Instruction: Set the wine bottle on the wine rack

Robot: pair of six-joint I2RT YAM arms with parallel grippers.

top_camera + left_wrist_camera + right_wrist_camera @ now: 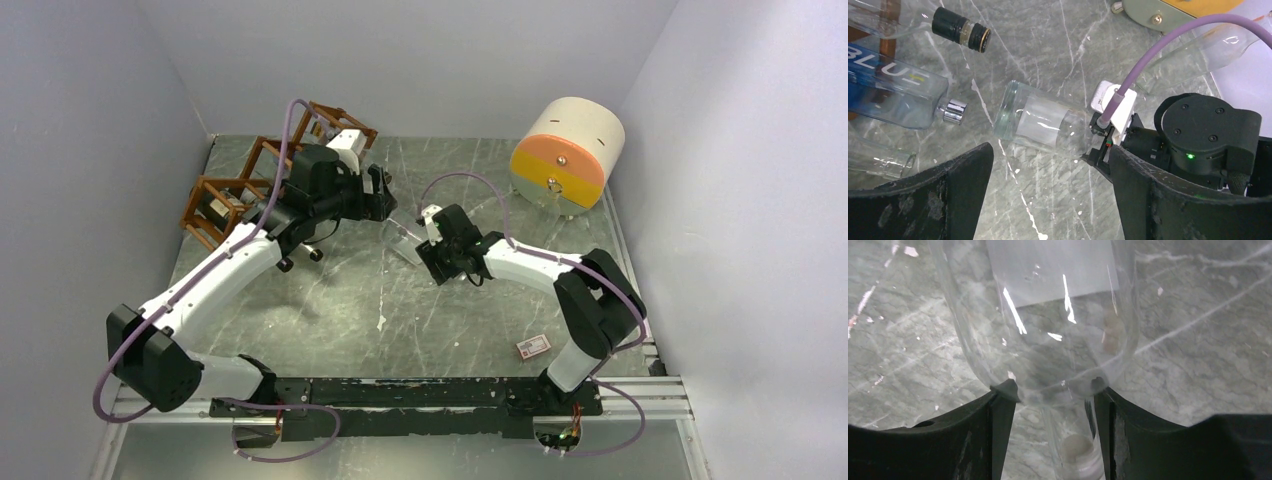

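Observation:
A clear wine bottle with a white label lies on the grey marbled table, base toward the rack. It shows in the left wrist view and fills the right wrist view. My right gripper straddles its neck with the jaws apart: the neck lies against the right finger, with a gap to the left finger. My left gripper is open and empty, above the table beside the bottle's base. The reddish-brown wine rack stands at the back left.
The rack holds a blue bottle and a bottle with a black cap. A cream, orange and yellow drum stands at the back right. A small red and white box lies near the right arm's base. Walls close in on three sides.

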